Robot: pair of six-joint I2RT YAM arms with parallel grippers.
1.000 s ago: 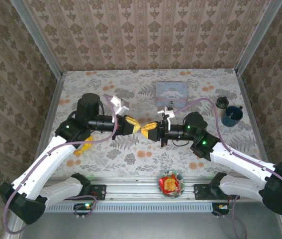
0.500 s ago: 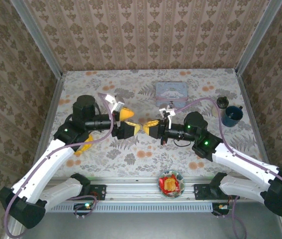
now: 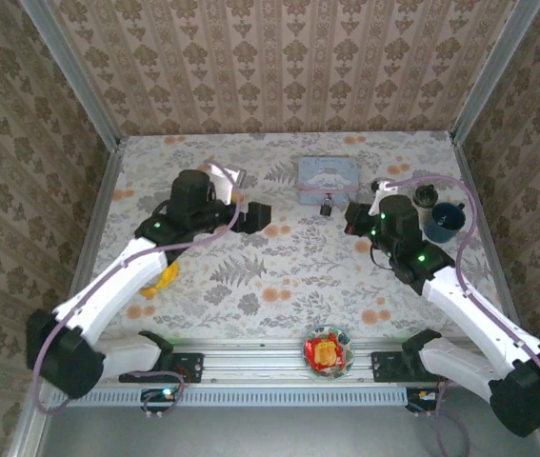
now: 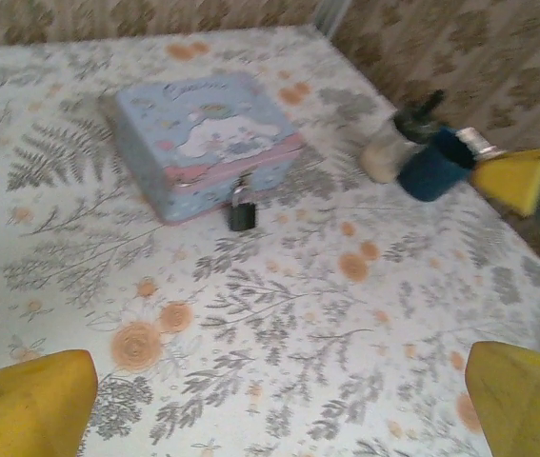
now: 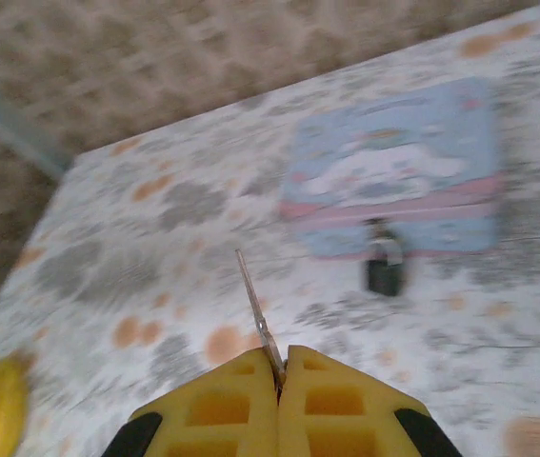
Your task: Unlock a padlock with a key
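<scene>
so the right gripper (image 5: 282, 373) is pinched on the key (image 5: 256, 312), padlock (image 5: 384, 272) just ahead-right of it, left gripper (image 4: 279, 405) wide open

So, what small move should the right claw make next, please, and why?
Probably ease the right claw toward the tiny black padlock on the front of the light blue tin: it is shut on a thin silvery key whose tip sits apart from the padlock.
</scene>
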